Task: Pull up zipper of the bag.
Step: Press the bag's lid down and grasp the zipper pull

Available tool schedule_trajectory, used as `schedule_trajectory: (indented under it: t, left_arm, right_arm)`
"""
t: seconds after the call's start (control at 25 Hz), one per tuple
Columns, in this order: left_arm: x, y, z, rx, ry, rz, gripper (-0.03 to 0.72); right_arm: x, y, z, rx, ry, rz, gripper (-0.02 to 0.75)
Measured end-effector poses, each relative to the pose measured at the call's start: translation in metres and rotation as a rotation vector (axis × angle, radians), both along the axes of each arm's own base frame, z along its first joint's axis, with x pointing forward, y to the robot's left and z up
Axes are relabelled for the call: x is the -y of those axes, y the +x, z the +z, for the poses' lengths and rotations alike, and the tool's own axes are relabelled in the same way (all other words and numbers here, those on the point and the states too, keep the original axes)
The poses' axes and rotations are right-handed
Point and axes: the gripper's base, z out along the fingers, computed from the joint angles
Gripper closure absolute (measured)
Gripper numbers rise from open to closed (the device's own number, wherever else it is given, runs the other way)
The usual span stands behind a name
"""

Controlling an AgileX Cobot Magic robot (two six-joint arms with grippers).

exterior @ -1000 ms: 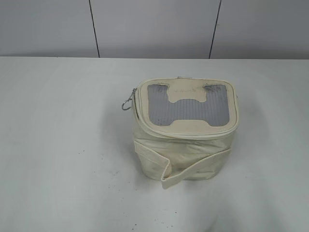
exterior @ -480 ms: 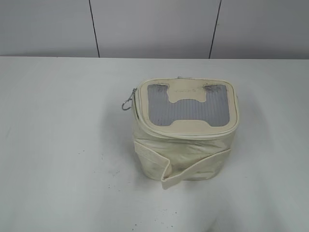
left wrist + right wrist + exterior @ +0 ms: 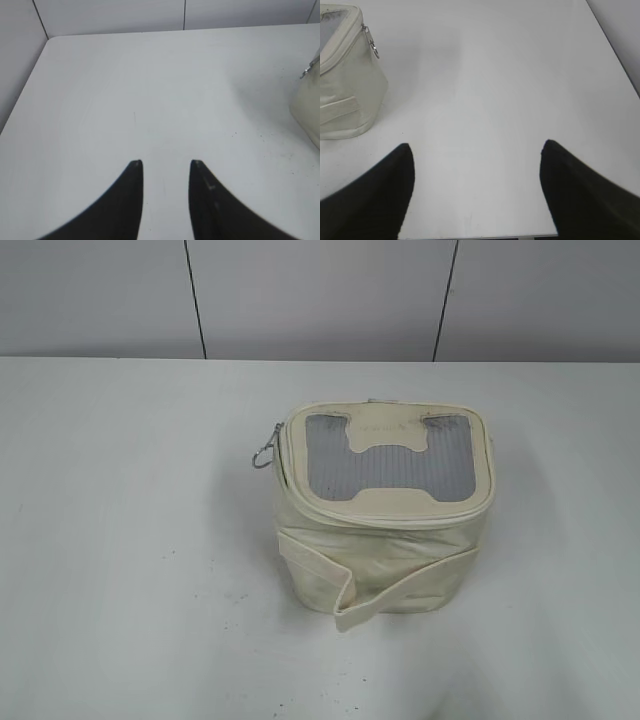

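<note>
The cream-white bag [image 3: 385, 550] stands upright near the middle of the white table, its lid with the grey ribbed window [image 3: 388, 457] on top. The zipper [image 3: 285, 470] runs round the lid rim. A silver slider with a ring pull [image 3: 264, 454] hangs at the lid's left corner; another slider with a ring [image 3: 372, 44] shows in the right wrist view. Neither arm shows in the exterior view. My left gripper [image 3: 165, 162] is open and empty over bare table, the bag's edge [image 3: 307, 107] far to its right. My right gripper [image 3: 476, 147] is wide open and empty, the bag [image 3: 347, 85] to its upper left.
A wide loose strap band [image 3: 350, 585] wraps the bag's body and sticks out at the front. The white table [image 3: 120, 540] ends at a grey panelled wall [image 3: 320, 295] behind. The table's near edge [image 3: 470, 236] shows in the right wrist view.
</note>
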Motion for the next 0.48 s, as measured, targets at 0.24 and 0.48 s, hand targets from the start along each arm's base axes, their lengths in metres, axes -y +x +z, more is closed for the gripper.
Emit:
schedule_trajectory:
  t: [0.24, 0.48]
  left_arm:
    - [0.0, 0.0, 0.0, 0.0, 0.0, 0.0, 0.445]
    - [0.0012, -0.0001, 0.0001, 0.0, -0.012, -0.009, 0.445]
  right_arm:
    - [0.0004, 0.0, 0.0, 0.0, -0.004, -0.003, 0.153]
    - [-0.0009, 0.0, 0.0, 0.0, 0.01, 0.007, 0.153]
